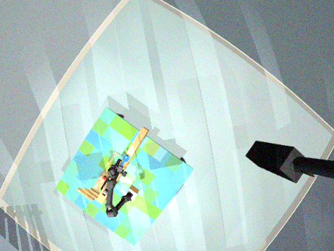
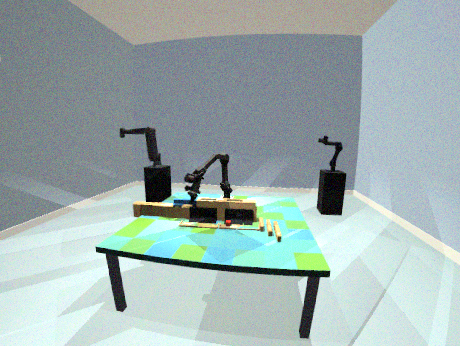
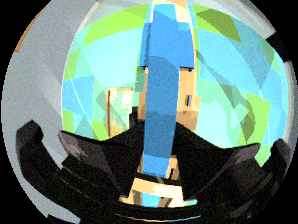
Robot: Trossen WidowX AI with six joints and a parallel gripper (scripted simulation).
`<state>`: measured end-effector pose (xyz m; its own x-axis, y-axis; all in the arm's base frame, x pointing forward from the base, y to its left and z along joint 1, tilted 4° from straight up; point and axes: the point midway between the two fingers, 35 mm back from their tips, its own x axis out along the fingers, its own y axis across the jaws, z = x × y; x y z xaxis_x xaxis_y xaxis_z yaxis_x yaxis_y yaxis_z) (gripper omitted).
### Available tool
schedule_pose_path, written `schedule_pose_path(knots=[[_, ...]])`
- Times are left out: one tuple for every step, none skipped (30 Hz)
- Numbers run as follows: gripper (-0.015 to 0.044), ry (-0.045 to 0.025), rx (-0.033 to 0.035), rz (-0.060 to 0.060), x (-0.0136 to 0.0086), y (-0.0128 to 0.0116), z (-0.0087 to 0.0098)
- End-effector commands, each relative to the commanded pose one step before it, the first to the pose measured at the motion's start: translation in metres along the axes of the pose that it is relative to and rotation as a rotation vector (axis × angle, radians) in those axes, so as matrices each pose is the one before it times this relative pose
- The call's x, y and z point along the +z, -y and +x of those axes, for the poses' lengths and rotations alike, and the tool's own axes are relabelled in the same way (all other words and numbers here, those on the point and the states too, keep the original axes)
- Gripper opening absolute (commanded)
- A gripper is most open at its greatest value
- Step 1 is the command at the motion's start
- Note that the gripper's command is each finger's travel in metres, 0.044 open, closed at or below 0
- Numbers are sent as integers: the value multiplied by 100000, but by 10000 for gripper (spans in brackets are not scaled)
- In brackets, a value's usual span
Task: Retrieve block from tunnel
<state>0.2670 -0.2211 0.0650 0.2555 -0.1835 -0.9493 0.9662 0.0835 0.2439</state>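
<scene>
The wooden tunnel (image 2: 221, 213) stands on the table with dark openings in its side, and a long wooden rail (image 1: 139, 140) (image 2: 160, 209) runs out from one end. My gripper (image 3: 161, 124) (image 2: 193, 199) is shut on the long blue handle bar (image 3: 162, 95), one finger on each side of it. A wider blue piece (image 3: 167, 42) (image 1: 125, 159) (image 2: 184, 202) sits on the rail beyond the fingers. A small red block (image 2: 228, 222) (image 1: 104, 178) shows low at the tunnel's right-hand opening; I cannot tell whether it is inside. The cage is otherwise hidden.
Three loose wooden rods (image 2: 269, 227) (image 1: 87, 194) lie beyond the tunnel's right end in the exterior view. A thin wooden frame (image 3: 108, 112) lies alongside the tunnel. Other arms stand on black pedestals (image 2: 157, 183) (image 2: 331, 192) away from the table.
</scene>
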Motion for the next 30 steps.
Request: schedule_pose_path(knots=[[26, 0, 0, 0, 0, 0, 0], [53, 0, 0, 0, 0, 0, 0], [79, 0, 0, 0, 0, 0, 0], [105, 0, 0, 0, 0, 0, 0], [131, 0, 0, 0, 0, 0, 0], [157, 0, 0, 0, 0, 0, 0], [184, -57, 8, -17, 21, -15, -64], [210, -115, 16, -35, 42, -31, -132], [236, -180, 26, -55, 64, -48, -207], [263, -221, 32, -67, 77, -57, -256], [289, -266, 40, -81, 90, -66, -312], [315, -316, 49, -95, 102, -74, -374], [341, -359, 57, -107, 109, -79, -429], [367, -378, 62, -111, 107, -78, -457], [394, -382, 65, -111, 100, -73, -467], [420, -382, 67, -110, 92, -67, -472], [440, -309, 55, -88, 68, -50, -386], [440, -187, 34, -53, 38, -29, -235], [440, -62, 12, -18, 12, -9, -79], [440, 317, -981, 750, -65, 290, 1160], [440, -1, 116, -109, 612, -91, 22], [440, 10, 200, -183, 1028, -120, 47], [440, 33, 264, -232, 1304, -93, 76], [440, 44, 219, -186, 1045, -27, 73], [440, 34, 135, -112, 629, 4, 50], [440, 13, 46, -38, 210, 5, 17], [440, 0, 0, 0, 0, 0, 0], [440, 0, 0, 0, 0, 0, 0], [440, 0, 0, 0, 0, 0, 0], [440, 0, 0, 0, -4, 3, 26]])
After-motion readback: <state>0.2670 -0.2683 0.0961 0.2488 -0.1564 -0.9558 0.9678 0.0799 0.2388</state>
